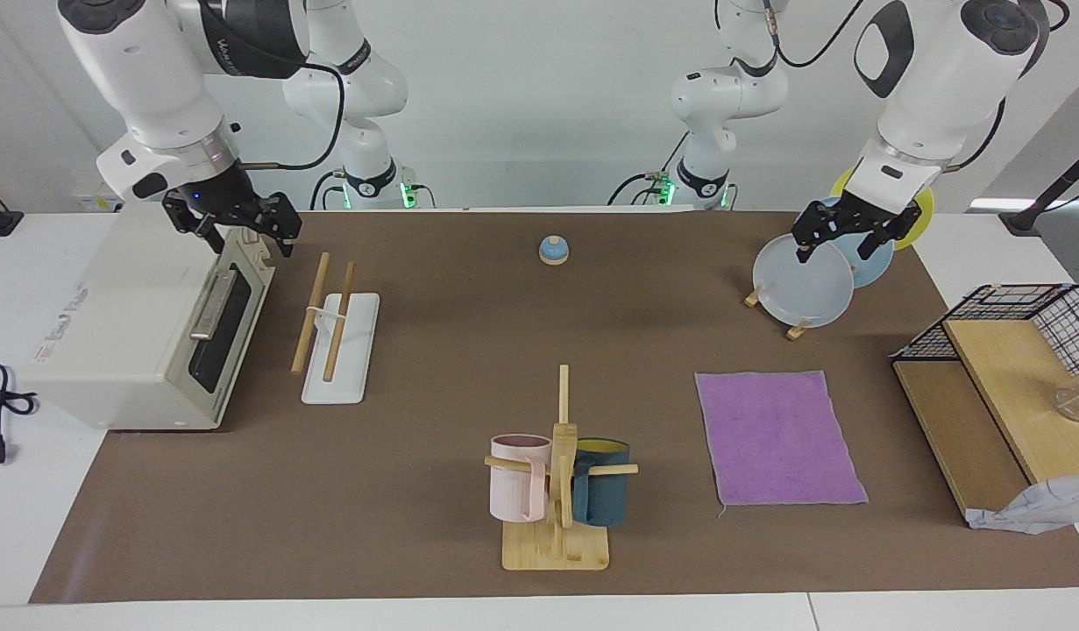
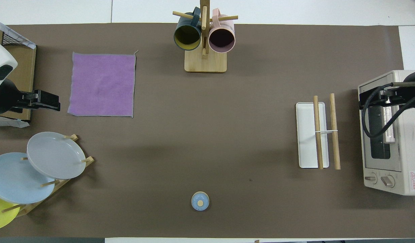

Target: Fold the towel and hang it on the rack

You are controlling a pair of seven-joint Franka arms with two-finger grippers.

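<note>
Right gripper (image 1: 241, 230) up in the air over the toaster oven (image 1: 127, 342), at the oven's door edge, fingers spread apart, nothing in them. Just beside and below it, toward the middle of the table, the rack (image 1: 337, 326) sits on its white base, both wooden rods bare. Mid-table there's a small blue bell (image 1: 553, 251), and farther from the robots the mug tree (image 1: 559, 491) with its pink mug (image 1: 518, 487) and teal mug (image 1: 602, 493). Now the left gripper (image 1: 839, 242): it hangs high over the table beside the towel, fingers parted and empty. The towel (image 1: 777, 436) lies flat and unfolded, purple face up, well below that gripper.
</note>
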